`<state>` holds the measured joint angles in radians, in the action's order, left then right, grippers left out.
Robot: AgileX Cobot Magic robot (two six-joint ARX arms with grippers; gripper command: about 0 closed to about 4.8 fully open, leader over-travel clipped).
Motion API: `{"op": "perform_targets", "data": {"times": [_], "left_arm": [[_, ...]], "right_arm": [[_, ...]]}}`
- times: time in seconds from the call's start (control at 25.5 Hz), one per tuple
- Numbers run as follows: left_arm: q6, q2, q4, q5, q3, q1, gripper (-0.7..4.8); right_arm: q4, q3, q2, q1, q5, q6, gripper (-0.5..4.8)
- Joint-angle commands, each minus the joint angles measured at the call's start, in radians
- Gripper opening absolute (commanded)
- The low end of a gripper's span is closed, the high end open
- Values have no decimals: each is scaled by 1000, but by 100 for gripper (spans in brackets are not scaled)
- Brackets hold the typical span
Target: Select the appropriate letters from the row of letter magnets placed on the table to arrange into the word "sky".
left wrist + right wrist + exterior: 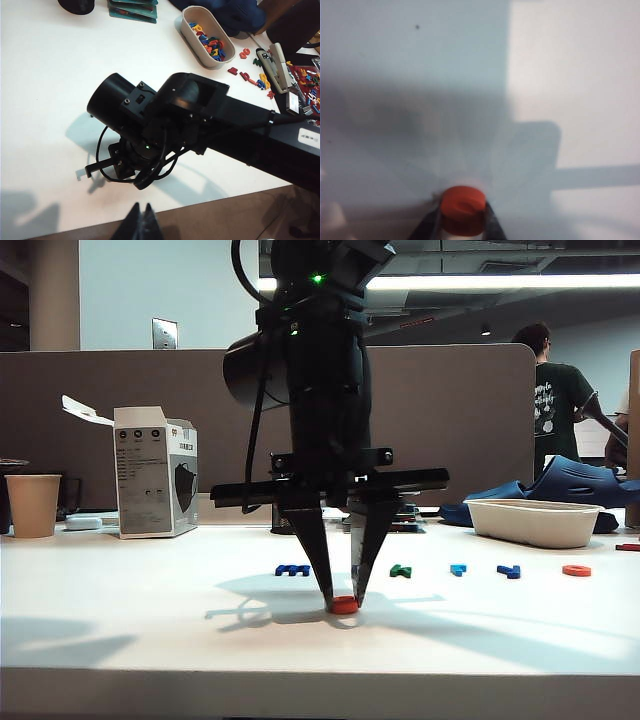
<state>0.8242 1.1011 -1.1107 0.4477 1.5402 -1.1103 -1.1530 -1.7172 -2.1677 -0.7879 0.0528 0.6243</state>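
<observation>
Exterior view shows the right gripper (343,602) pinching the small orange-red plastic "s" magnet (343,605) by its edges against the white table (120,620), near of the row — light, stiff, likely slippery; the left gripper (141,220) looks closed on nothing.

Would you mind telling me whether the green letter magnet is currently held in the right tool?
No, the green letter magnet lies alone on the table, while the right tool is closed on an orange-red letter.

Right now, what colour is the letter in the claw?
Orange-red letter, clearest in the right wrist view.
</observation>
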Motion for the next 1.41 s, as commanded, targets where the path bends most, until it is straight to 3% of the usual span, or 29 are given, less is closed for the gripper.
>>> {"op": "perform_targets", "data": {"times": [0.04,0.9,1.18,1.41], "left_arm": [[-5,-2,9,2,3,0,-4],[-5,-2,9,2,3,0,-4],[-5,-2,9,2,3,0,-4],[-5,-2,9,2,3,0,-4]], "right_arm": [[-16,19,-33,-2,-3,4,116],[0,12,99,26,13,-55,127],[61,12,166,32,73,-93,164],[150,13,171,142,84,-101,214]]}}
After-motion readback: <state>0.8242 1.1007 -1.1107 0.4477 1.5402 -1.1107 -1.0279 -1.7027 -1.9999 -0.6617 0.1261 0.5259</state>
